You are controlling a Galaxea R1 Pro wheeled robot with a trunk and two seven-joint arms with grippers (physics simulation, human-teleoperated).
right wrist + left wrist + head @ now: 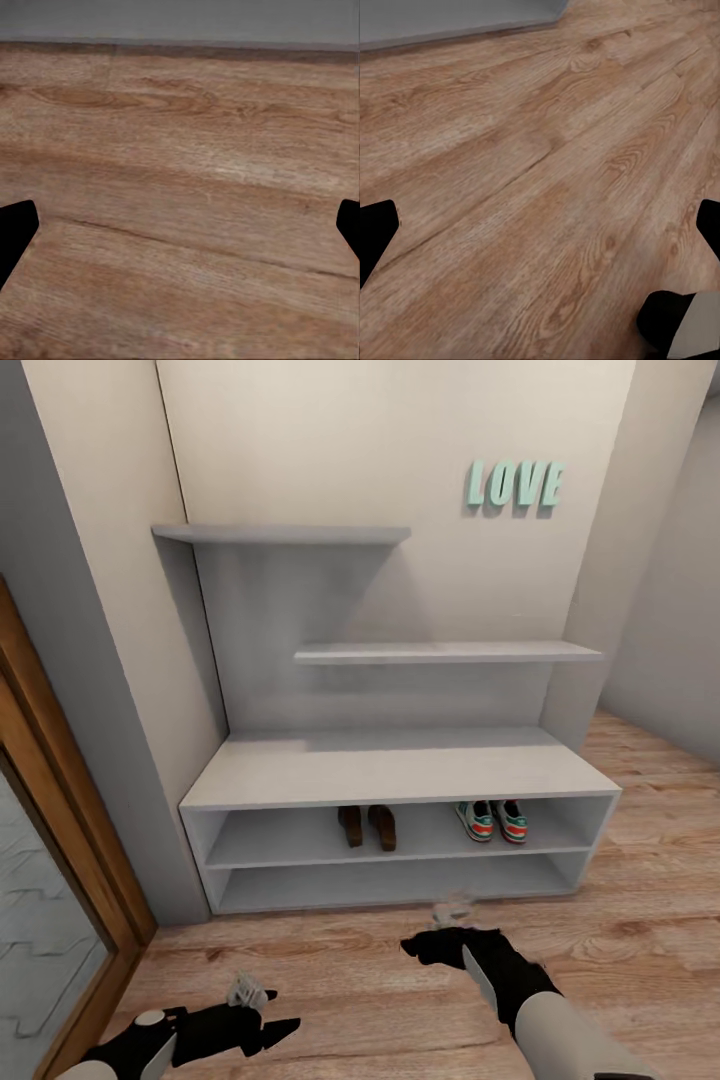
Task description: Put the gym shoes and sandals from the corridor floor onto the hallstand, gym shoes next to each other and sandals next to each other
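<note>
Both dark brown leather sandals (366, 826) and both white, green-striped gym shoes (492, 821) sit paired on the pale grey hallstand (400, 770), upper open shelf. Left gripper (252, 994) and right gripper (452, 909) hang spread and empty over the wood-plank floor (350, 980). Judged complete; next move: withdraw only.

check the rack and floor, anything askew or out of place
Nothing stands out. The two sandals sit side by side on the hallstand's upper open shelf row, and the two gym shoes sit paired to their right. The corridor floor shows no spill or damage.
</note>
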